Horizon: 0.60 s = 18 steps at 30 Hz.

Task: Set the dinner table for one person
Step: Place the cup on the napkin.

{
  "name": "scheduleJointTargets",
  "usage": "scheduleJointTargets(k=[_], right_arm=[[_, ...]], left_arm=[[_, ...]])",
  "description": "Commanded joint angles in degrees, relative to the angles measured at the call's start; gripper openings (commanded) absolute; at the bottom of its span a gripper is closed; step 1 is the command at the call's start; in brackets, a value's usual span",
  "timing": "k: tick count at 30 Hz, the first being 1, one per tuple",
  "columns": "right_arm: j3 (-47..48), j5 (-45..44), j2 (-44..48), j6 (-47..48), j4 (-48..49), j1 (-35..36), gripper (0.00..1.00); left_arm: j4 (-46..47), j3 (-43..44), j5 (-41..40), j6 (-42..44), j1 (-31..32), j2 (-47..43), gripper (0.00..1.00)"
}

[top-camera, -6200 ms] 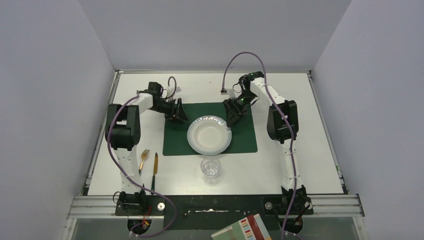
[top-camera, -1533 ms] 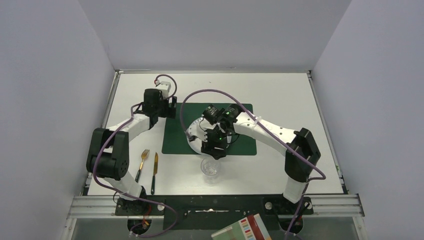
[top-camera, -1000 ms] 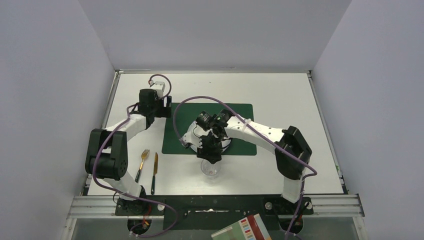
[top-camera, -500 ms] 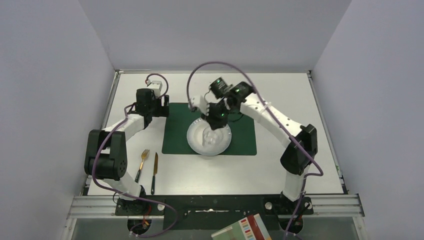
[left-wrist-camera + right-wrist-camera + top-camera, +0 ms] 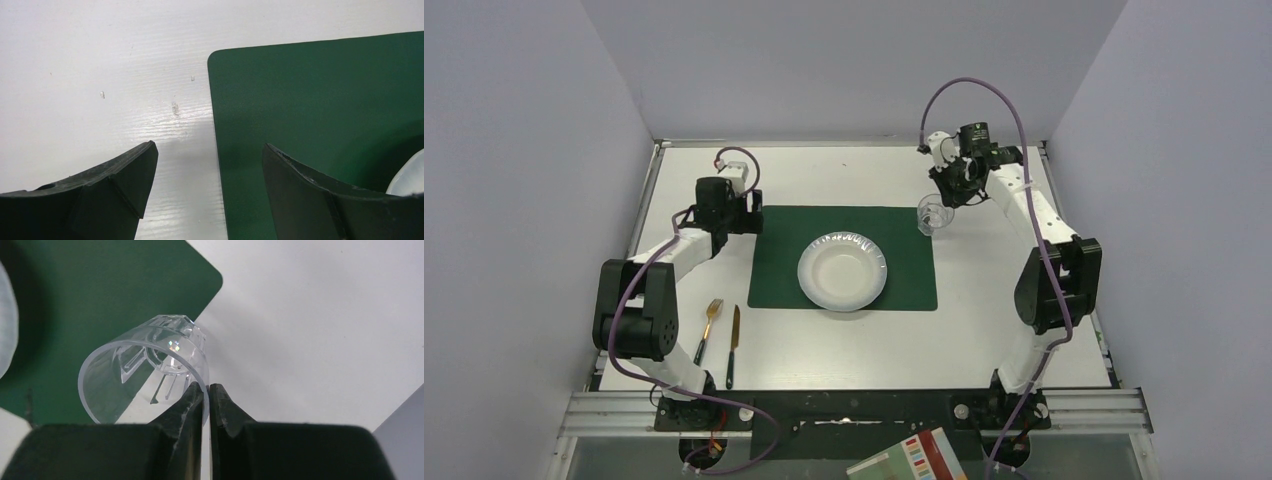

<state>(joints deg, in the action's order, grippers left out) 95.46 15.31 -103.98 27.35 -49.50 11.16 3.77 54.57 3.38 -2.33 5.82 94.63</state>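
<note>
The whole plate (image 5: pixel 409 176) is showing (well inside the frame). The desk (image 5: pixel 984 330) is lying lengthwise left to right beneath both arms. The right end effector (image 5: pixel 206 387) is pinching the glass (image 5: pixel 125 370) by its rim, and the left end effector (image 5: pixel 208 150) is gaping wide.

plate (image 5: pixel 842 272) mid-placemat (image 5: pixel 774 280), open dinner table (image 5: pixel 924 345) near-right

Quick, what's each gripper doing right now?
Left gripper: open, holding nothing.
Right gripper: shut on the clear cup, pinching its rim.
</note>
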Motion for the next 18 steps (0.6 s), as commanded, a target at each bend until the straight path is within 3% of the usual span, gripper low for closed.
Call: scheduleJointTargets(k=[1, 12, 18], right_arm=[[-0.1, -2.3, -1.1, -7.5, 13.0, -0.1, 0.00], [15.5, -1.9, -14.8, -8.1, 10.3, -0.9, 0.00], [17.2, -2.4, -17.0, -7.2, 9.2, -0.9, 0.00]], left_arm=[[2.7, 1.1, 1.4, -0.8, -0.7, -0.9, 0.76], [1.2, 2.0, 3.6, -2.3, -1.9, 0.4, 0.75], [0.8, 2.1, 4.1, -2.5, -2.7, 0.3, 0.75]])
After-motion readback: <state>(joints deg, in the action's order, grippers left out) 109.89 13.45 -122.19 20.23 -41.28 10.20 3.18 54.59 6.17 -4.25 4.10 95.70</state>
